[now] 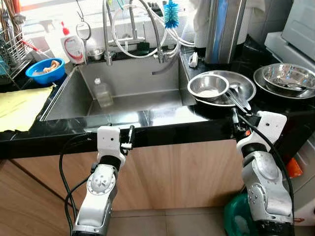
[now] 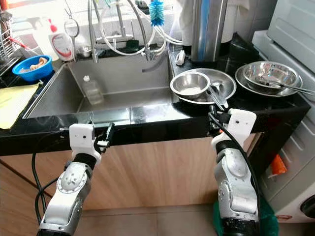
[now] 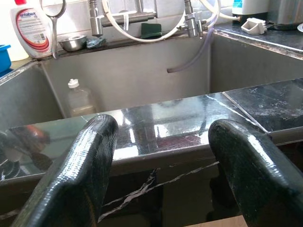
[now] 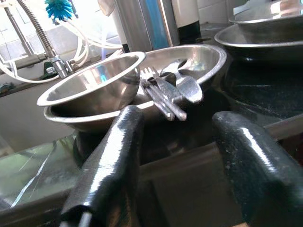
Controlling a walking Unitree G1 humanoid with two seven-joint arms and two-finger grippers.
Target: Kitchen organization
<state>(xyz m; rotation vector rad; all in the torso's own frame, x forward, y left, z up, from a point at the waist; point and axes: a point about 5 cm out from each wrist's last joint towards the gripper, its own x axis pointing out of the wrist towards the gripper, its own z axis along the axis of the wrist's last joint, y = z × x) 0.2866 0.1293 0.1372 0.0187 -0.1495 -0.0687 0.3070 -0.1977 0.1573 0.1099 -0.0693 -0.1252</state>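
A small steel bowl [image 1: 209, 86] sits inside a wide steel dish [image 1: 247, 84] on the black counter, right of the sink [image 1: 133, 73]. A fork and spoon [image 4: 165, 92] lie in the dish, handles toward me. My right gripper [image 4: 175, 127] is open at the counter's front edge, just below those handles. Farther right, another steel bowl [image 1: 288, 76] rests in a second dish with a utensil in it. A clear plastic bottle [image 1: 102, 93] stands in the sink. My left gripper [image 3: 161, 137] is open at the counter edge in front of the sink, holding nothing.
A blue bowl [image 1: 45, 71], a dish-soap bottle [image 1: 73, 46], a dish rack [image 1: 10, 46] and a yellow cloth [image 1: 22, 108] are to the left. Taps and hoses [image 1: 130, 29] stand behind the sink, with a tall steel canister [image 1: 224, 29] beside them. A white appliance [image 1: 300, 24] is at the right.
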